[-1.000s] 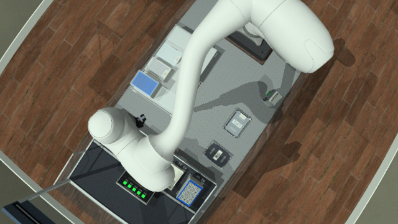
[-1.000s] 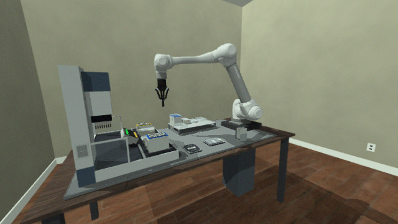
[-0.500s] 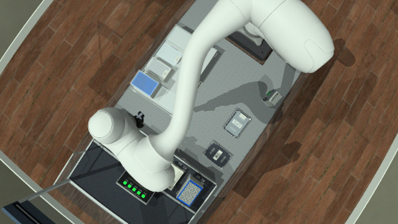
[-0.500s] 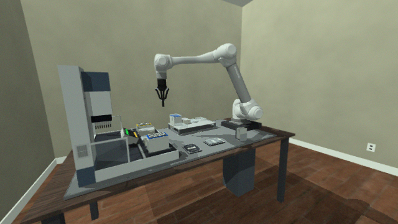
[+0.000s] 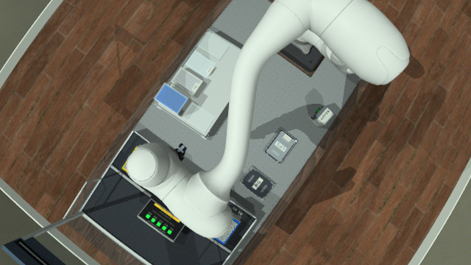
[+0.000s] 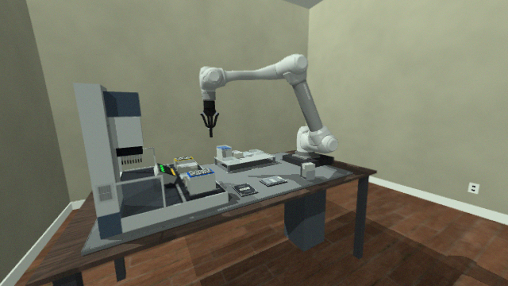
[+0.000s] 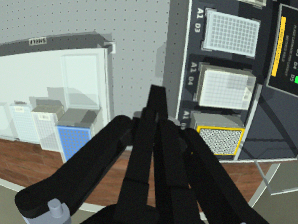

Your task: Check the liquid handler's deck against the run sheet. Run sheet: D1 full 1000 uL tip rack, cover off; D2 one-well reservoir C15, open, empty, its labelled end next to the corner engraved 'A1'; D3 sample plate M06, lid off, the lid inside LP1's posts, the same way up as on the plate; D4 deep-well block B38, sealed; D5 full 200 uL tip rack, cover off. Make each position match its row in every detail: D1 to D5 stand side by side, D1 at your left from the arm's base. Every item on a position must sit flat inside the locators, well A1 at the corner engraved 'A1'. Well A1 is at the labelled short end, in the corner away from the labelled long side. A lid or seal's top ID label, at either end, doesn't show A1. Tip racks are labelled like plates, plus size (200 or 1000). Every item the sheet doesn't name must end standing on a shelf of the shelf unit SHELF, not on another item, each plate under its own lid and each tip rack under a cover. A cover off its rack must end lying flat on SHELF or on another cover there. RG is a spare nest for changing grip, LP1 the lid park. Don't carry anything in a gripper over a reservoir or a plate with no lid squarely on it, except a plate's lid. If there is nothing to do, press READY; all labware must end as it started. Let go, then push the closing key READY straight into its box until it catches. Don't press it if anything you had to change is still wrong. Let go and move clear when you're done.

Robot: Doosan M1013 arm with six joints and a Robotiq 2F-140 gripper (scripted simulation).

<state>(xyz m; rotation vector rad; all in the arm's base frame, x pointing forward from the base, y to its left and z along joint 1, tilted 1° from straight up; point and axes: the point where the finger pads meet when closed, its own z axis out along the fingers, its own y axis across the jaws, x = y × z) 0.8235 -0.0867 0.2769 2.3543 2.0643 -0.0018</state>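
Note:
My gripper [image 6: 210, 128] is shut and empty. It hangs high over the table, between the shelf unit and the deck's left end; it also shows in the top view [image 5: 180, 151] and the wrist view [image 7: 156, 96]. A blue-rimmed tip rack [image 5: 229, 230] stands at the deck's other end. My arm hides the middle of the deck in the top view. A lid lies in LP1 [image 5: 281, 146].
The shelf unit SHELF [image 5: 195, 82] holds a blue-topped item [image 5: 171, 98] and several pale racks and covers. The RG nest [image 5: 257, 182] stands near LP1. The READY box [image 5: 322, 115] is by the table's edge. The handler's tower [image 6: 107, 151] rises behind the deck.

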